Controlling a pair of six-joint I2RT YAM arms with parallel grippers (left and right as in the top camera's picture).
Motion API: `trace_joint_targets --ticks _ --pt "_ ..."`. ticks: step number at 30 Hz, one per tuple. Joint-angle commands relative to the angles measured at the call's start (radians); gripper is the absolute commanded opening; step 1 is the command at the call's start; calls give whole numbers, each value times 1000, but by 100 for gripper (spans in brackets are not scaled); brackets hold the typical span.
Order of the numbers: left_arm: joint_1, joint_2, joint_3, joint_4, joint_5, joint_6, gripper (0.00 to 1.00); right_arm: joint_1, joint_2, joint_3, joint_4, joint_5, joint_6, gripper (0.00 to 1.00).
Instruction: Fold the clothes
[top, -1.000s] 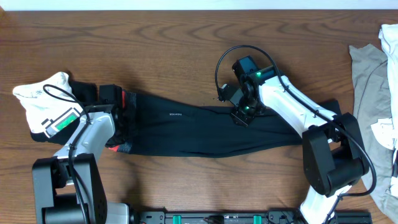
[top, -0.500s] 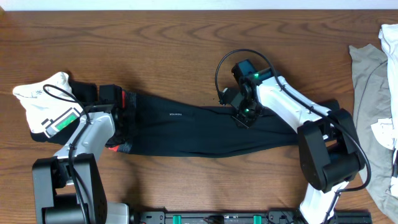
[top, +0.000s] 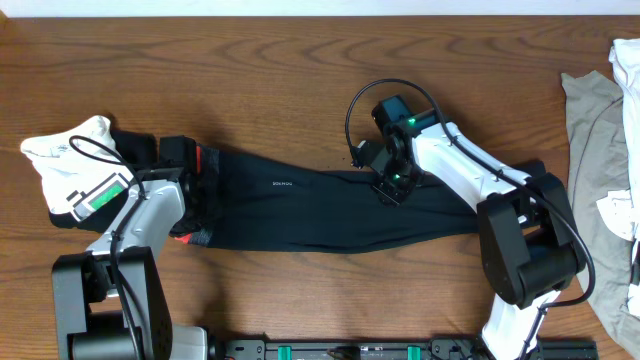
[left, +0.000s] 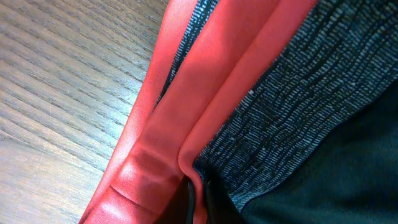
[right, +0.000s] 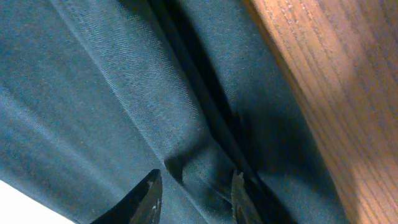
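Long black pants (top: 300, 205) lie stretched across the table from left to right. My left gripper (top: 190, 175) is at their left end. The left wrist view shows it shut (left: 196, 200) on the red edge (left: 186, 106) of the grey waistband (left: 292, 106). My right gripper (top: 388, 183) presses on the upper edge of the leg, right of the middle. Its fingers (right: 149, 198) stand partly apart, with a raised fold of black fabric (right: 193, 174) between them, so it is open (right: 194, 200).
A white, green-printed piece (top: 55, 160) lies bunched at the far left beside the left arm. Beige-grey tops (top: 590, 140) with white pieces (top: 626, 60) lie piled at the right edge. Bare wood (top: 250, 70) shows behind the pants.
The right gripper has lowered slightly onto the leg's upper edge. The left arm and the pants have not visibly moved.
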Motion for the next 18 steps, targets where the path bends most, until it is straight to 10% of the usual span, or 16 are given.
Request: trace_joint_targets --ticks 1,18 --pt "13 52 -61 -27 -38 20 6 2 11 -8 4 18 -3 33" --pt "13 52 -61 -27 -38 20 6 2 12 -16 18 62 0 39"
